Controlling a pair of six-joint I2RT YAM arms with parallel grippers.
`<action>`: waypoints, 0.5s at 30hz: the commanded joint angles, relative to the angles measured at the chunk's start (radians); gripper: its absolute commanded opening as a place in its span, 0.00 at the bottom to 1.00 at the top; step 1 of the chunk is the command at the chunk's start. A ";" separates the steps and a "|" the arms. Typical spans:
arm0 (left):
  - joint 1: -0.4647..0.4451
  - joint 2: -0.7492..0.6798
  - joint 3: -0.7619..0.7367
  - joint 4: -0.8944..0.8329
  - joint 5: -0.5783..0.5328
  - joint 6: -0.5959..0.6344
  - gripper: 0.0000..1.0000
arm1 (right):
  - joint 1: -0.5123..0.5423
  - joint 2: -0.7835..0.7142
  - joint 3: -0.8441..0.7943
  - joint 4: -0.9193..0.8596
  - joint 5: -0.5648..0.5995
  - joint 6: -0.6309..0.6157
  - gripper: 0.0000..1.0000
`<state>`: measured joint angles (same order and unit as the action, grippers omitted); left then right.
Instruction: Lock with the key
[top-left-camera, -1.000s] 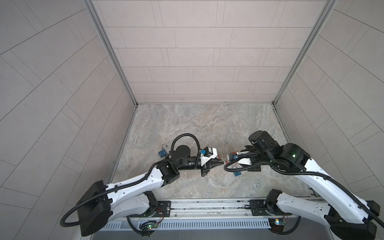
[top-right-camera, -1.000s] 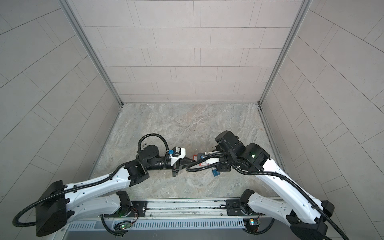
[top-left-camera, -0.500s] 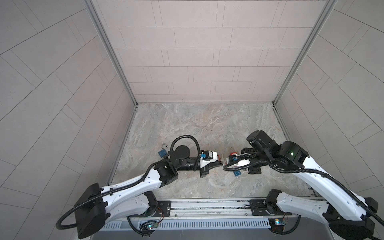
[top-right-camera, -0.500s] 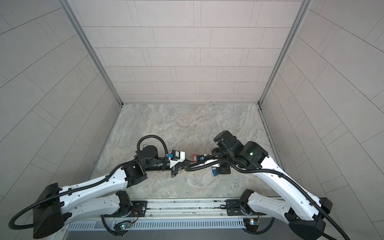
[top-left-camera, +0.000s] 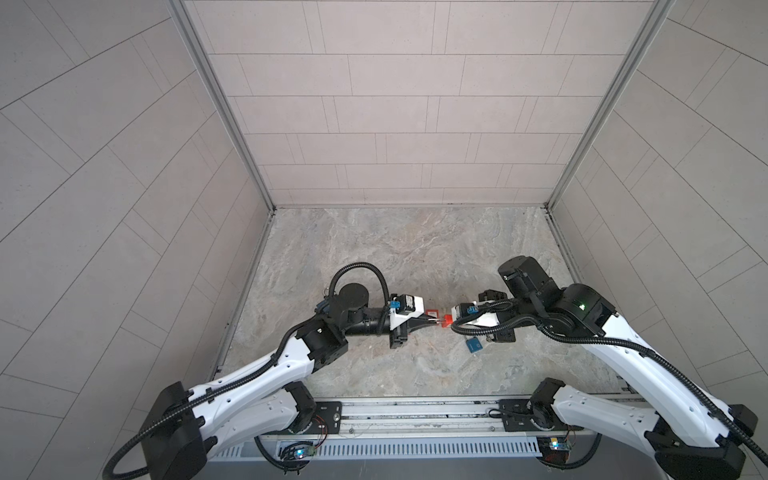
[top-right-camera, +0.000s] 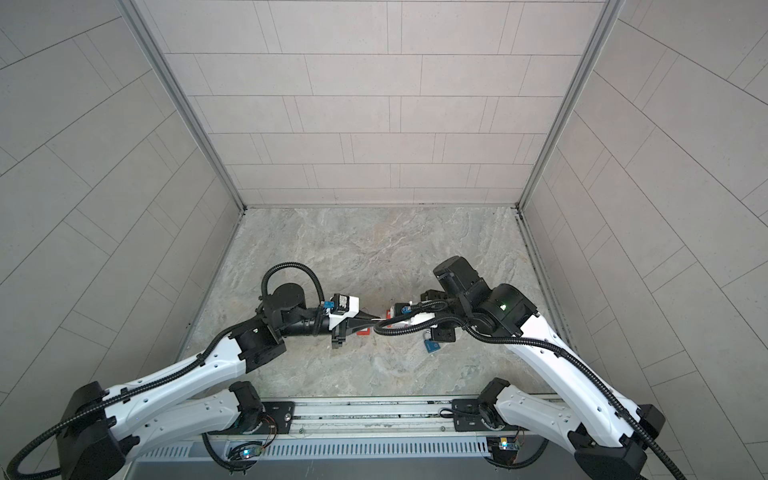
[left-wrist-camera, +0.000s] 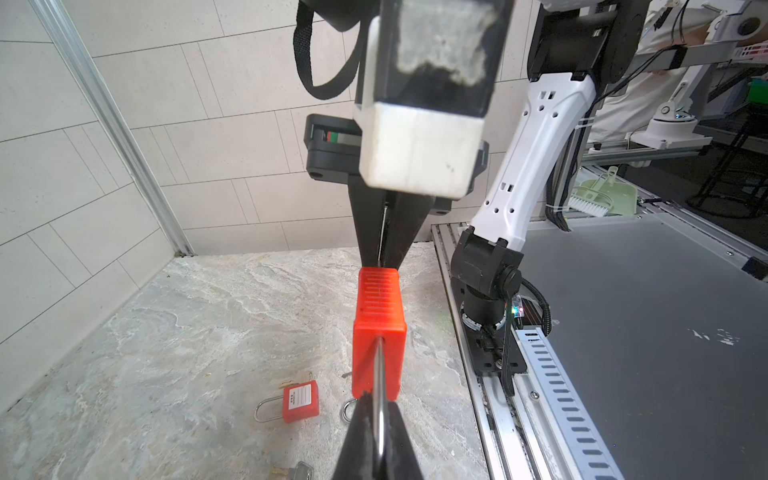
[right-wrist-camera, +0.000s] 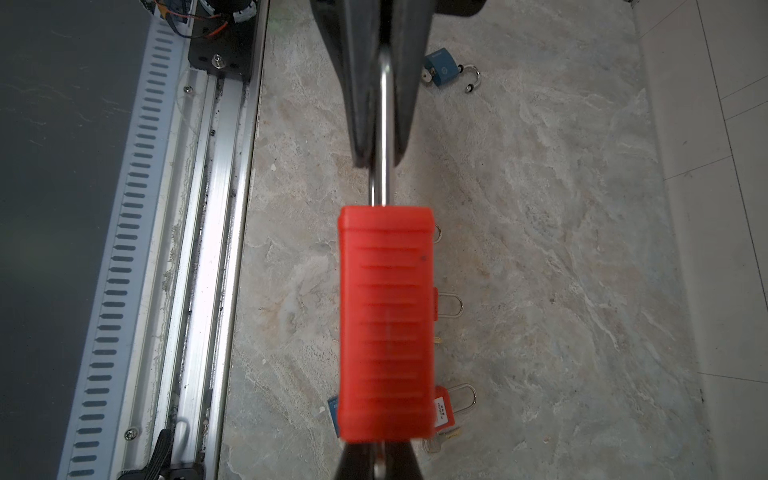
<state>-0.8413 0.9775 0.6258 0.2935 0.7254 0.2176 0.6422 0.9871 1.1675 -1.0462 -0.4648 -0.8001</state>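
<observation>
Padlock (left-wrist-camera: 379, 332): ribbed red plastic block, smooth steel shackle (right-wrist-camera: 384, 124) clamped in left gripper (left-wrist-camera: 378, 409); right gripper (right-wrist-camera: 379, 449) pinches thin flat key (left-wrist-camera: 382, 237).

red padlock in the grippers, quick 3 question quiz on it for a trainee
1. True or false: the red padlock between the two grippers rests on the table.
2. The left gripper is shut on the padlock's: A) red body B) metal shackle C) paper label
3. Fill in: the right gripper pinches the ___ at the padlock's other end.

Key
1. False: it is held in the air, clear of the table.
2. B
3. key
</observation>
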 joint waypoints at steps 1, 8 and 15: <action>0.037 -0.039 0.029 -0.064 0.033 -0.057 0.00 | -0.051 -0.030 -0.021 -0.205 0.213 -0.054 0.00; 0.038 -0.048 0.038 -0.074 0.034 -0.014 0.00 | -0.056 -0.012 -0.029 -0.227 0.155 -0.057 0.00; 0.042 -0.073 0.041 -0.121 0.019 0.019 0.00 | -0.066 -0.032 -0.059 -0.198 0.145 -0.055 0.00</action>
<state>-0.8379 0.9691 0.6376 0.2256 0.7353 0.2386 0.6277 0.9924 1.1400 -1.0431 -0.5053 -0.8158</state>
